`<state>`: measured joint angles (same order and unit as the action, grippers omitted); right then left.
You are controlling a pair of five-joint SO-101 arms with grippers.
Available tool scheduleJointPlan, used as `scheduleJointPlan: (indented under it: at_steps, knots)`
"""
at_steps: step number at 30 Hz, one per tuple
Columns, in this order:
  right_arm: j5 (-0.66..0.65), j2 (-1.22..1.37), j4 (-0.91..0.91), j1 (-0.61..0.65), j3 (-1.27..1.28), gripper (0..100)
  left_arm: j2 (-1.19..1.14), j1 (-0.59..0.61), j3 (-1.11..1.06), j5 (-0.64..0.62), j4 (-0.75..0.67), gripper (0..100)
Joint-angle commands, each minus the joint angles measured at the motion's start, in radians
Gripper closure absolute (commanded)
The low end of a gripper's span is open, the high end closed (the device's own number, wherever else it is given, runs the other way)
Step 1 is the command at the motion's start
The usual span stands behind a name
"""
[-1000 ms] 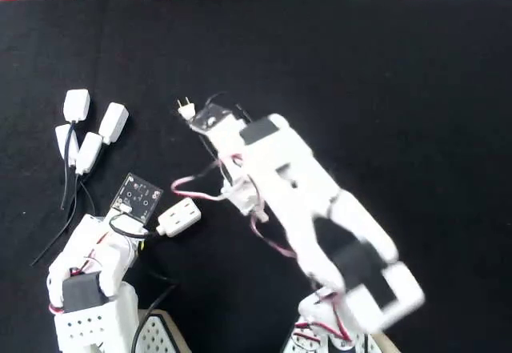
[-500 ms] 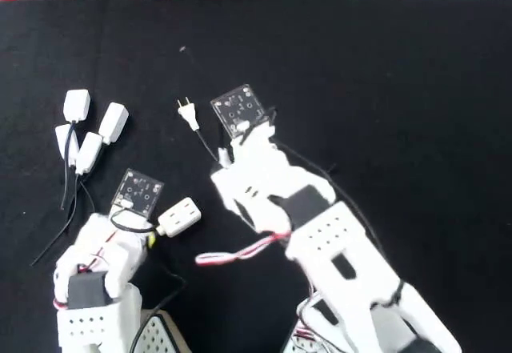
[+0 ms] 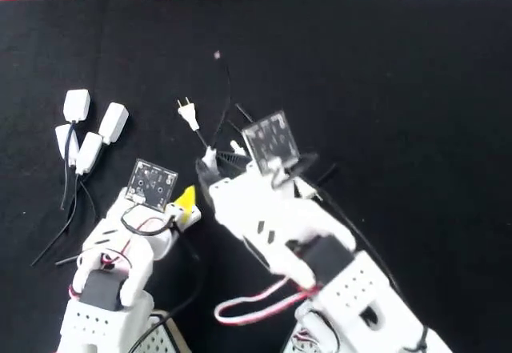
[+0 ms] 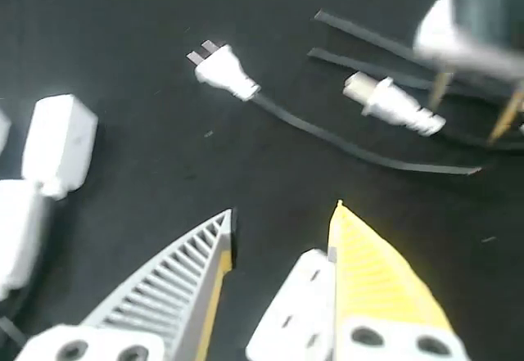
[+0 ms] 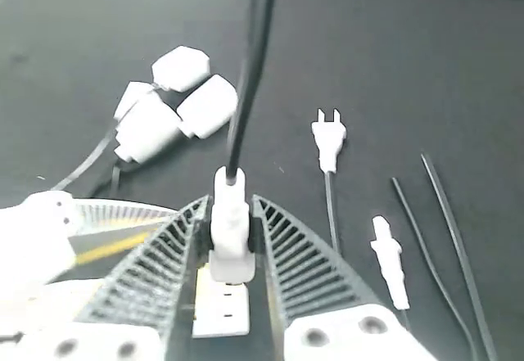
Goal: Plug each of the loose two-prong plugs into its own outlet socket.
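Your right arm has lifted and swung its pincer to the left over the last second. Its pincer (image 5: 229, 200) now sits higher and farther out, pinching a held plug (image 5: 230, 234) by the body. The plug's black cable (image 3: 226, 89) runs off toward the far side of the surface (image 3: 384, 73).

Your left pincer (image 4: 282, 209) has pushed forward in the same time. The single socket (image 4: 291, 328), which lay just ahead of it, now sits between its spread fingers. The socket touches the yellow finger and leaves a gap on the grey side, so it is bracketed but not clamped.

In my judgement, the first plug and its socket have been brought close together for mating. No plug looks seated yet, and I cannot tell whether the prongs are lined up with the slots.

I count three plugs:
- the one in your right pincer;
- a loose two-prong plug (image 3: 188, 114) lying farther out, between the two arms;
- a narrow plug (image 4: 385, 103) lying just right of that one.

I count five sockets:
- the one at your left pincer;
- a cluster of four (image 3: 112, 121) bunched at the far left, well apart from both pincers.
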<state>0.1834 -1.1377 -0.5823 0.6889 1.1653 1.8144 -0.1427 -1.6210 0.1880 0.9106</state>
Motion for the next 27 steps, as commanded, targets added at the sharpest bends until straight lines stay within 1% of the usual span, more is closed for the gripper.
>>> scheduleJointPlan:
  at_steps: [1, 6, 8, 11, 14, 19, 23, 27]
  knots:
    - [0.009, -0.225, 0.051, 0.051, 0.099, 98.7, 0.009, -0.114, 0.128, -0.08, -0.031, 80]
    - [0.012, -0.354, 0.025, 0.052, 0.163, 98.7, 0.009, -0.153, 0.185, -0.097, -0.026, 81]
    - [0.017, -0.348, 0.005, 0.052, 0.165, 98.7, 0.009, -0.154, 0.189, -0.097, -0.026, 81]
    - [0.061, -0.334, -0.023, 0.052, 0.15, 98.7, 0.009, -0.148, 0.189, -0.095, -0.025, 81]
    - [0.068, -0.314, -0.086, 0.058, 0.108, 98.7, 0.009, -0.143, 0.189, -0.097, -0.029, 81]
    - [0.063, -0.275, -0.172, 0.12, 0.056, 98.7, 0.011, -0.088, 0.216, -0.152, -0.026, 81]
    - [0.061, -0.243, -0.178, 0.121, 0.05, 98.7, 0.011, -0.047, 0.228, -0.153, -0.028, 81]
    - [0.061, -0.217, -0.189, 0.121, 0.03, 98.7, 0.011, -0.042, 0.226, -0.153, -0.028, 81]
